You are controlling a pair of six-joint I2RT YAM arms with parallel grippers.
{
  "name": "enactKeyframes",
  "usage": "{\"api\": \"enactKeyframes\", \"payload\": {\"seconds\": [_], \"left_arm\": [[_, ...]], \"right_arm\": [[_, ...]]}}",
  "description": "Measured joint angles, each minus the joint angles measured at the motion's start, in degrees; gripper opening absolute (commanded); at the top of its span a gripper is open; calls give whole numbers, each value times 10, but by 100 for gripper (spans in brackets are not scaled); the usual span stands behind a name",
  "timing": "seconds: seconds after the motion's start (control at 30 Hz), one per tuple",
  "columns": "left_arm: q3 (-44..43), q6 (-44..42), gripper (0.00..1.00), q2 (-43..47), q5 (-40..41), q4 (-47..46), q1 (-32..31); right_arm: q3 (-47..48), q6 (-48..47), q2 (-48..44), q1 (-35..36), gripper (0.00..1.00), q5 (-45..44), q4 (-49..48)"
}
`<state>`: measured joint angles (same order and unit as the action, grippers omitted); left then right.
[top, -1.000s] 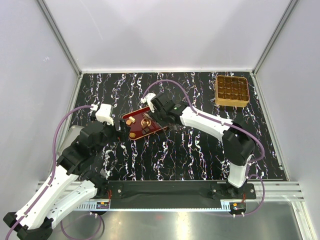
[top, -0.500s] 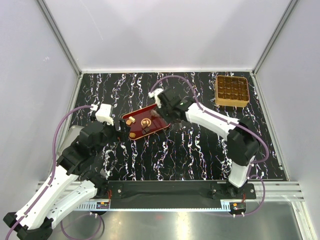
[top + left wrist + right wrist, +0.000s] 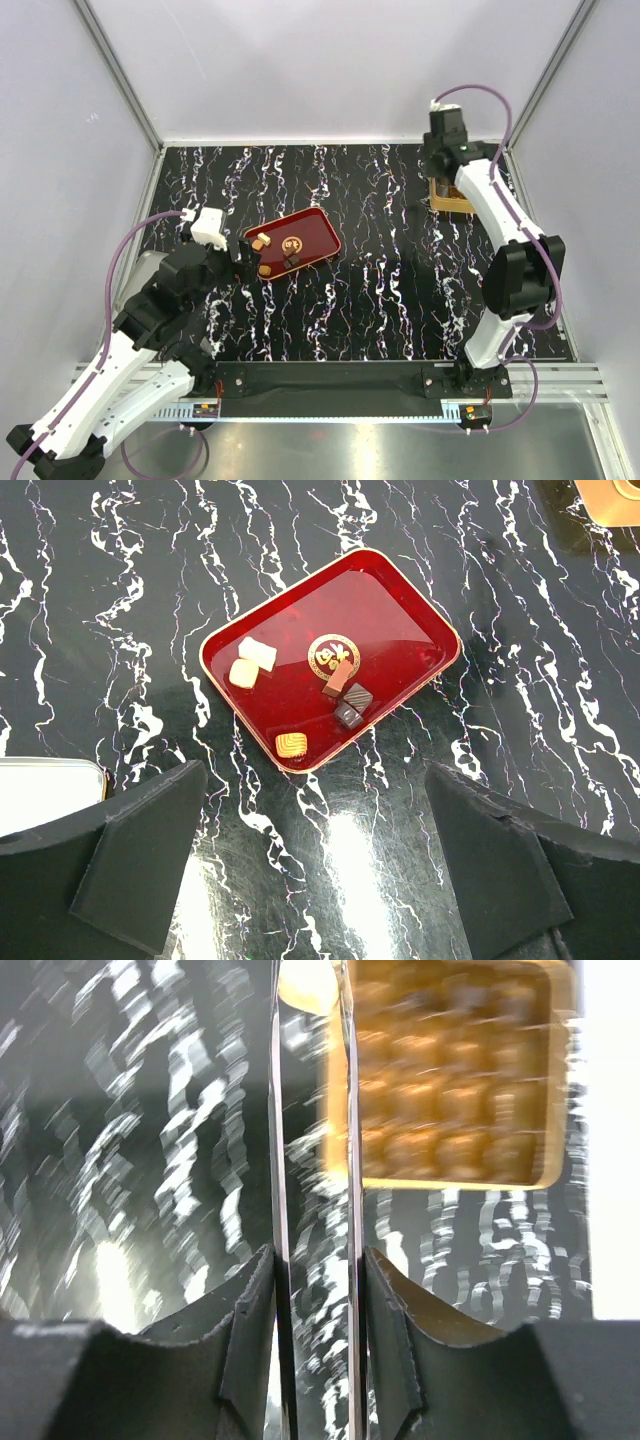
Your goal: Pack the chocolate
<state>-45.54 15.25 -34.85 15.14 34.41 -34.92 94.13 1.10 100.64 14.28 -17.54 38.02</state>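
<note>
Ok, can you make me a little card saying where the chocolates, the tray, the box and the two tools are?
tray: red, on the left part of the table
chocolates: pale, tan and dark ones lying loose in the tray
box: gold with a grid, far right corner, blurred in the close view
left tool: wide open, above the table by the tray, holding nothing
right tool: over the box's edge, pinching a pale piece
</note>
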Motion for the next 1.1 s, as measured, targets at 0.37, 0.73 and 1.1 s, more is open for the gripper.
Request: {"api": "enactKeyframes", "payload": {"seconds": [0.37,0.73,1.1], "left_arm": [[0,0,99,0,0,0,0],[0,0,99,-3,0,0,0],[0,0,99,-13,0,0,0]], "right_arm": [[118,24,115,-97,43,-12,21],[124,27,140,-122,45,32,23],[147,27,180,-122,51,52,22]]}}
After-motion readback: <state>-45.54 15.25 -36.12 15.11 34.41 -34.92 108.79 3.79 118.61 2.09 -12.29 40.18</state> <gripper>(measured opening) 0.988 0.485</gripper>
